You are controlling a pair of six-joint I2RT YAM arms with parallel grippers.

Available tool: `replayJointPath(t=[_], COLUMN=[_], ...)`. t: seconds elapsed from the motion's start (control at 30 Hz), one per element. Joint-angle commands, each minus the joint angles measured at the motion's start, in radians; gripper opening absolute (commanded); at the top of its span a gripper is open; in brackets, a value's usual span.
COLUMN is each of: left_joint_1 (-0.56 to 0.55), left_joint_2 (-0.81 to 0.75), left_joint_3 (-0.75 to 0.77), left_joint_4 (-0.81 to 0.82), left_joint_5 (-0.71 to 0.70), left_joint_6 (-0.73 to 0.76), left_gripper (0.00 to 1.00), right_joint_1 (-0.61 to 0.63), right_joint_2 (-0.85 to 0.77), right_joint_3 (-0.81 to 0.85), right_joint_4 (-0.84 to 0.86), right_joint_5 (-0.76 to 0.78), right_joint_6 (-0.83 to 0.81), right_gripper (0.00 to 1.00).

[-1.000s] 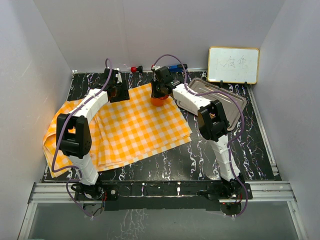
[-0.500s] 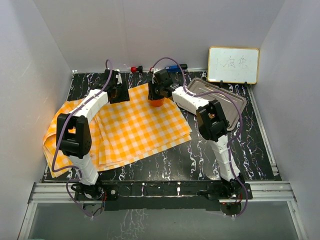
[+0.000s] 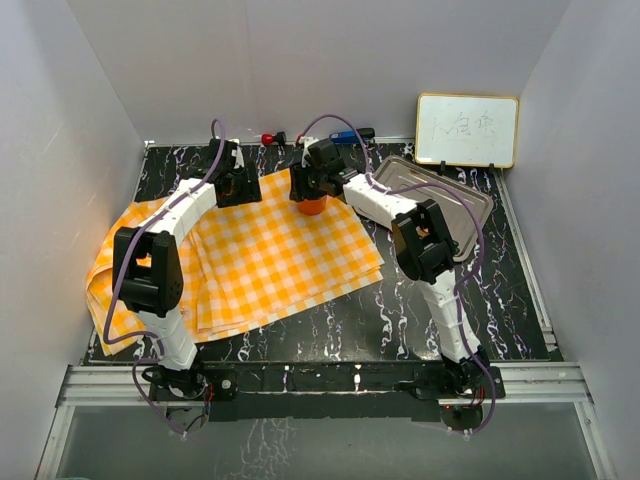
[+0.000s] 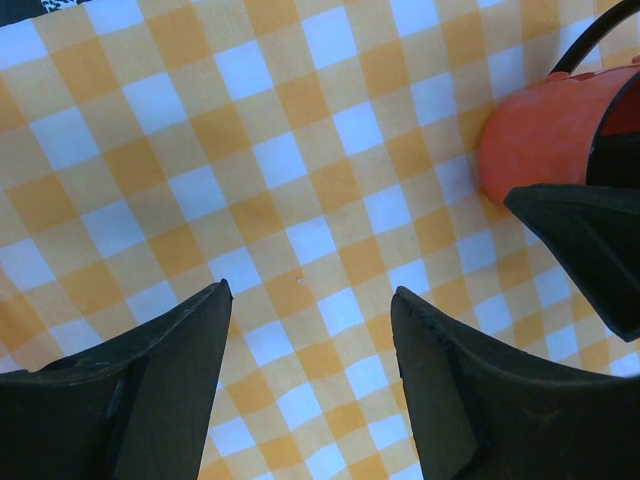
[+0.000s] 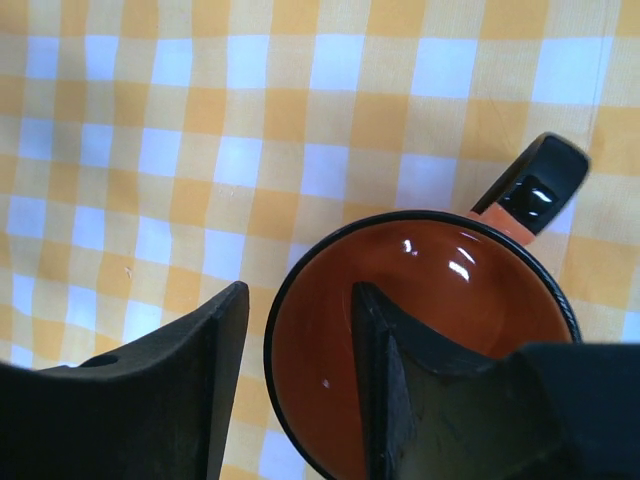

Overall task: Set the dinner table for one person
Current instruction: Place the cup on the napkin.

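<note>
Checked cloth (image 3: 250, 250) lay on the left half of the dinner table (image 3: 420, 320), cup (image 3: 313, 203) stood at its far edge, steel tray (image 3: 470, 205) to the right, whiteboard (image 3: 467, 130) behind the tray.

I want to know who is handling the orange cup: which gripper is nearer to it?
Right. The right gripper straddles the orange cup's rim, one finger inside. The left gripper hovers open over the checked cloth beside it.

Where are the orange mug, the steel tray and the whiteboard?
orange mug (image 5: 420, 300): right wrist view, on its glossy inner wall.
steel tray (image 3: 470, 205): top external view, on its bare right part.
whiteboard (image 3: 467, 129): top external view, on the middle of its white face.
</note>
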Motion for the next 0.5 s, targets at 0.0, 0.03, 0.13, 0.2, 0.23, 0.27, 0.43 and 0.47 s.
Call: replayJointPath(t=[0.0, 0.03, 0.13, 0.2, 0.23, 0.27, 0.43, 0.47], left_joint_1=[0.005, 0.006, 0.006, 0.006, 0.006, 0.006, 0.006, 0.005], left_joint_2=[0.003, 0.002, 0.002, 0.002, 0.0, -0.001, -0.026, -0.039], left_joint_3=[0.017, 0.018, 0.021, 0.026, 0.028, 0.03, 0.031, 0.024], left_joint_4=[-0.02, -0.022, -0.027, -0.029, -0.031, -0.031, -0.006, 0.014], left_joint_5=[0.006, 0.004, -0.003, -0.006, -0.006, -0.003, 0.065, 0.109], left_joint_6=[0.007, 0.008, 0.01, 0.01, 0.008, 0.008, 0.001, -0.007], left_gripper=[0.64, 0.65, 0.65, 0.65, 0.65, 0.65, 0.65, 0.65], right_joint_1=[-0.005, -0.005, -0.005, -0.005, -0.006, -0.005, -0.006, -0.009], right_joint_2=[-0.074, -0.078, -0.107, -0.131, -0.145, -0.16, -0.296, -0.331], right_joint_3=[0.102, 0.121, 0.159, 0.18, 0.193, 0.2, 0.122, 0.08], right_joint_4=[-0.005, -0.015, -0.023, -0.022, -0.024, -0.025, -0.04, -0.042], right_joint_5=[0.042, 0.046, 0.06, 0.066, 0.07, 0.076, 0.242, 0.326], right_joint_6=[-0.039, -0.043, -0.053, -0.058, -0.061, -0.062, -0.077, -0.089], right_gripper=[0.44, 0.44, 0.45, 0.46, 0.47, 0.46, 0.51, 0.54])
